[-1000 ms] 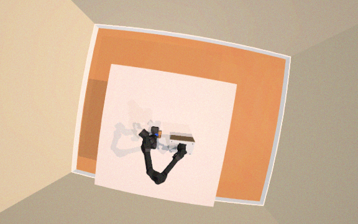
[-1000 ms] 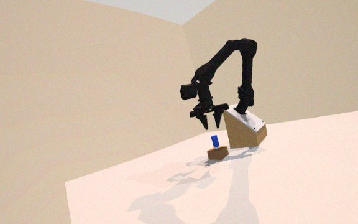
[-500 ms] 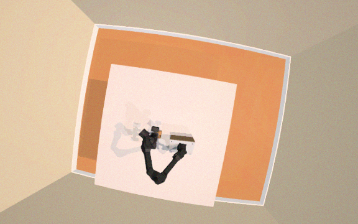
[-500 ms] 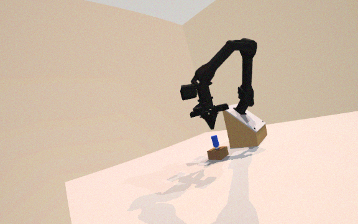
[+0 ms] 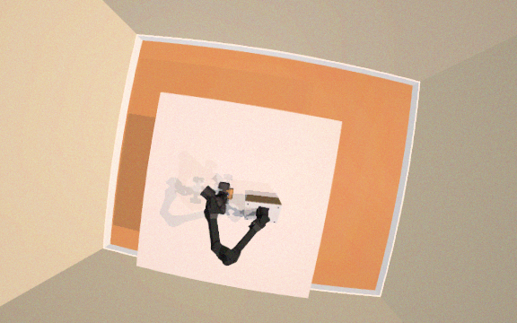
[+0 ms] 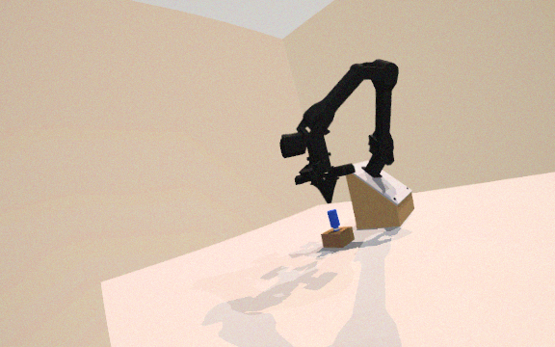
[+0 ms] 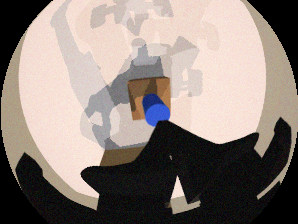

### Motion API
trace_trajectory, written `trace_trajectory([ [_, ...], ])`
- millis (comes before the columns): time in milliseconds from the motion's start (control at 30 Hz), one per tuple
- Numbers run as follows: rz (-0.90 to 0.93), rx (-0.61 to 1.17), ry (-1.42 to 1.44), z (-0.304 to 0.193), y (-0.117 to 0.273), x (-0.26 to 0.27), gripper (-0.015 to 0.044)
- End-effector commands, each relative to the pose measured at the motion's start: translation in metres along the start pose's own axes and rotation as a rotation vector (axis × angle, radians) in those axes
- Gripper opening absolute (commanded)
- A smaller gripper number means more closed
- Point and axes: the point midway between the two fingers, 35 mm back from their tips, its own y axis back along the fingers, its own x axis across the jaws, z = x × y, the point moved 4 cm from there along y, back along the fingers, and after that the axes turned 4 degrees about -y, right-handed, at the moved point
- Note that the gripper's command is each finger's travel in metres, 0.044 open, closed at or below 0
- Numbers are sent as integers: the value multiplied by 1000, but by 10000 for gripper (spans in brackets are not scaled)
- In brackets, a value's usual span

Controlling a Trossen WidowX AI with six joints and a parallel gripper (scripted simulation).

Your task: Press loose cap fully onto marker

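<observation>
The arm's wedge-shaped base (image 5: pixel 263 199) (image 6: pixel 376 209) is standing near the wooden holder block (image 5: pixel 230 194) (image 6: pixel 337 238) (image 7: pixel 136 107). The gripper (image 6: pixel 329 201) (image 7: pixel 162 124) is hovering above, clenched on nothing. The blue cap (image 6: pixel 333 219) (image 7: pixel 157 111) is sitting on the marker (image 6: pixel 336 228) in the block, leaning slightly.

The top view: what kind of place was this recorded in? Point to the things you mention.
Probably a bare robot test room: plain walls (image 5: pixel 39 112) (image 6: pixel 114 96) surround an orange floor (image 5: pixel 366 157), and a robot arm (image 5: pixel 214 231) (image 6: pixel 383 111) is mounted on a pale table (image 5: pixel 249 139) (image 6: pixel 475 251).
</observation>
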Motion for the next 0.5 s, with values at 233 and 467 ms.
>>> trace_trajectory([
  [233, 6, 2, -6, -1, -17, 1, 0],
  [467, 6, 2, -5, -1, -27, 1, 0],
])
